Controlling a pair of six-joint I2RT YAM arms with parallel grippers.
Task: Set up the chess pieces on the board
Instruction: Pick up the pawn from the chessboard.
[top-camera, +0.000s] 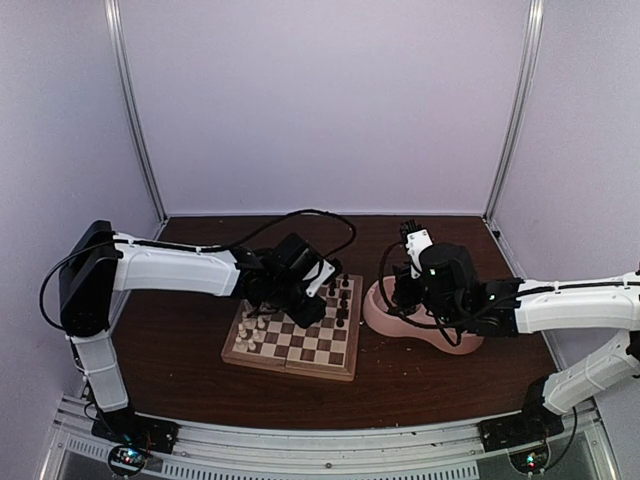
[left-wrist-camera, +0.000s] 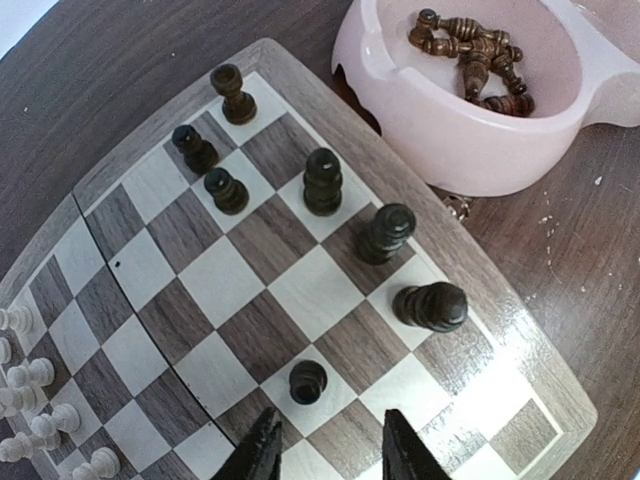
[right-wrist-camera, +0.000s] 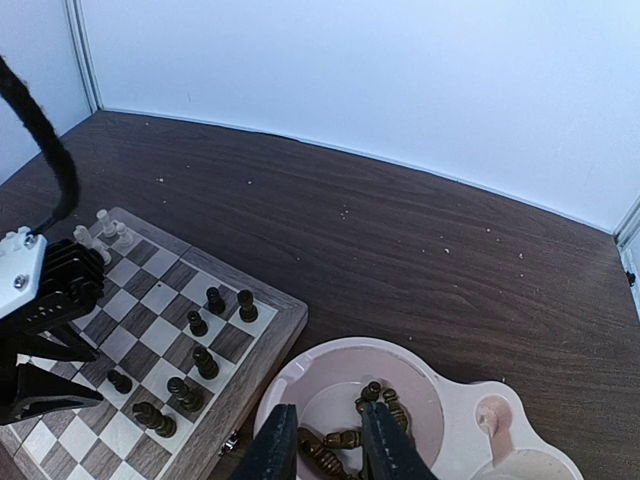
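Fingertips of the left gripper sat at the bottom edge of its wrist view, moderately apart with nothing between them. Just beyond stood a dark pawn, upright on a light square of the board. Farther on, six dark pieces stood in a loose diagonal toward the far corner, and the cream pieces were clustered at the left edge. Past the rim lay the pink bowl, holding loose dark pieces in a tangle.

The likeliest risk was to that pawn: so close to the tips, any sideways drift or tilt of the wrist could have clipped and toppled it. Over the bowl, the right gripper showed a narrow gap, and I could not tell whether it pinched anything. Because the pieces lay crossed on their sides, it might have caught two at once, or gripped one askew.

Only the wrist views showed the pawn's clearance, since the arm covered that spot from above. Only the right wrist view looked between its own fingers into the heap. The top view alone placed both arms together.
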